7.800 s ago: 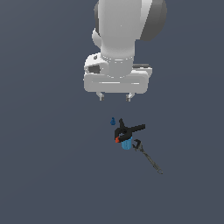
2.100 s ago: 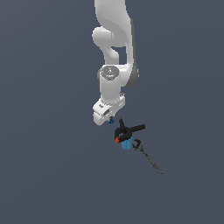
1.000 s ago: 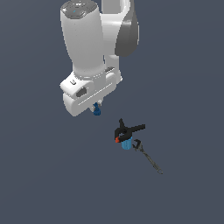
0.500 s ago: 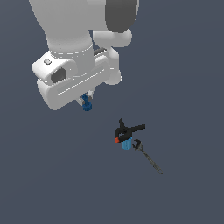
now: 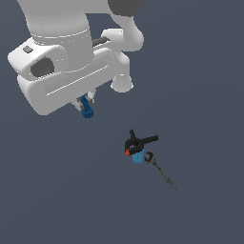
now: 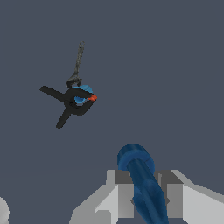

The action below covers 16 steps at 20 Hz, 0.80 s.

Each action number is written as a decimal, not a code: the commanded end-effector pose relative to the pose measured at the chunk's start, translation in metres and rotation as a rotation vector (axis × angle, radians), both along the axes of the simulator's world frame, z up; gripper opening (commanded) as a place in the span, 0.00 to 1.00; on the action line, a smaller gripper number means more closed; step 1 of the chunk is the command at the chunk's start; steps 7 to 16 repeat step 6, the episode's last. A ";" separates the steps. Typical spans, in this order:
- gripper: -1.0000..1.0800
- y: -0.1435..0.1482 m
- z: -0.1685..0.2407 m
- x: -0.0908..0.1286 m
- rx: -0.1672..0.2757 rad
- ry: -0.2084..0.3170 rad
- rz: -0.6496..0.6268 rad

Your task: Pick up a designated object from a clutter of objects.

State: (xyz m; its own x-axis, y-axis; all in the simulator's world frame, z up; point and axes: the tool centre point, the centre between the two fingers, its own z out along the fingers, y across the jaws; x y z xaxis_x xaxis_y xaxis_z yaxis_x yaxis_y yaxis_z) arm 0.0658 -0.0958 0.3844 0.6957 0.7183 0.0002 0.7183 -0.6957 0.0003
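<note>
a black pistol-shaped tool with an orange tip [image 5: 138,142], a light blue cylinder [image 5: 137,157] and a thin grey rod tool [image 5: 162,172] lie bunched on the dark floor, well apart from the white gripper [image 5: 85,106]. its jaws clamp the small dark blue teardrop piece [image 5: 86,109]; the wrist view shows the piece [image 6: 142,181] between both fingers [image 6: 124,199]. the arm has risen since half a second ago.
</note>
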 end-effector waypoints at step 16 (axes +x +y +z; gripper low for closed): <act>0.00 -0.002 0.007 0.005 0.000 0.000 0.000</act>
